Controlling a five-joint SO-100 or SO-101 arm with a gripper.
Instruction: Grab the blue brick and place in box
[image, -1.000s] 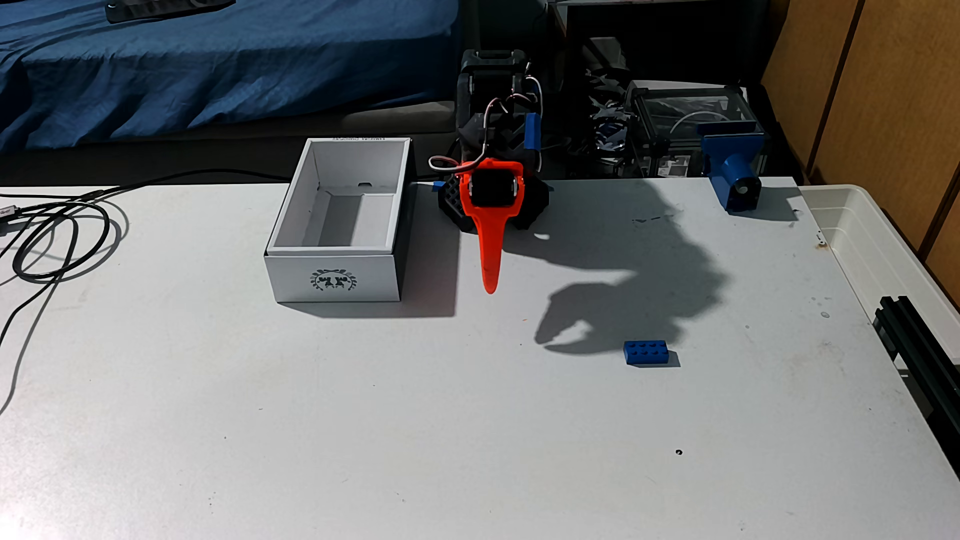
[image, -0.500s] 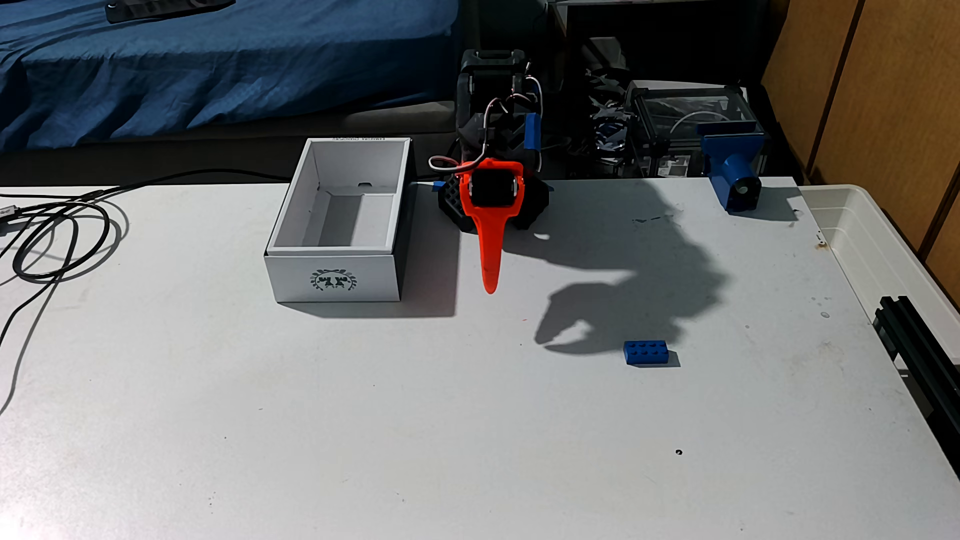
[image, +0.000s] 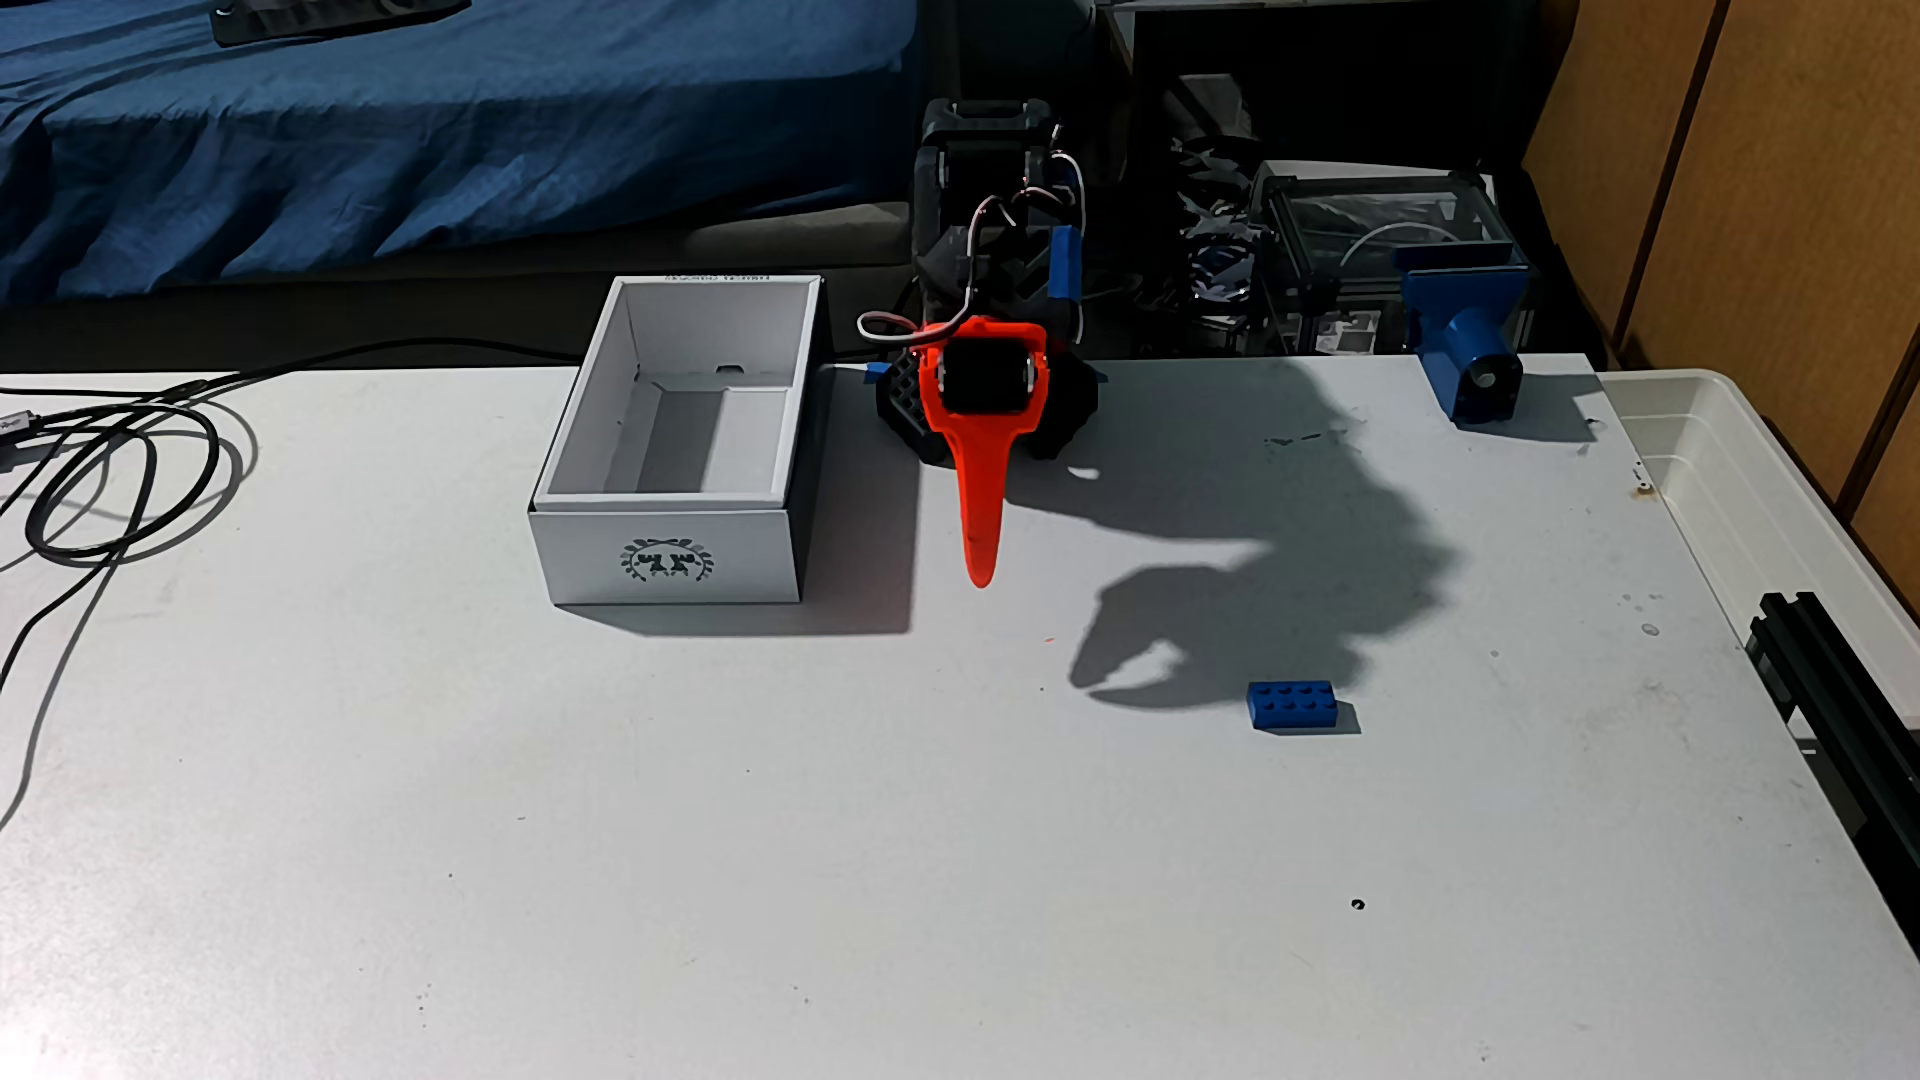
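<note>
Here is the white table (image: 727, 883) in the fixed view, and the black arm sits folded at the far edge, near 12 o'clock. Its gripper (image: 979, 566) points down toward the camera, the orange finger (image: 977, 498) tapering to a tip above the tabletop. The other finger hides behind the orange one, so the view cannot tell how far apart the 2 stand. The shadow cast out at 4 o'clock of the gripper shows 2 tips with just a sliver of light between them. Nothing is seen in its grasp.

The blue brick (image: 1292, 705) lies flat on the table, studs up, 2 rows of 4, well apart from the gripper at about 4 o'clock from it. It sits right at the edge of the arm's shadow, long side running across the view.

The box (image: 665, 556) stands open at 9 o'clock of the gripper, just beside the arm's base, its dark wreath emblem on the short wall facing the camera. Its inside looks bare.

Out at 2 o'clock, a blue clamp-like bracket (image: 1465, 343) sits on the far right corner. A translucent tray (image: 1745, 488) runs along the right edge. Black cables (image: 114, 488) loop at the left edge, around 9 o'clock. Blue bedding (image: 416, 125) fills the background at 11 o'clock.
</note>
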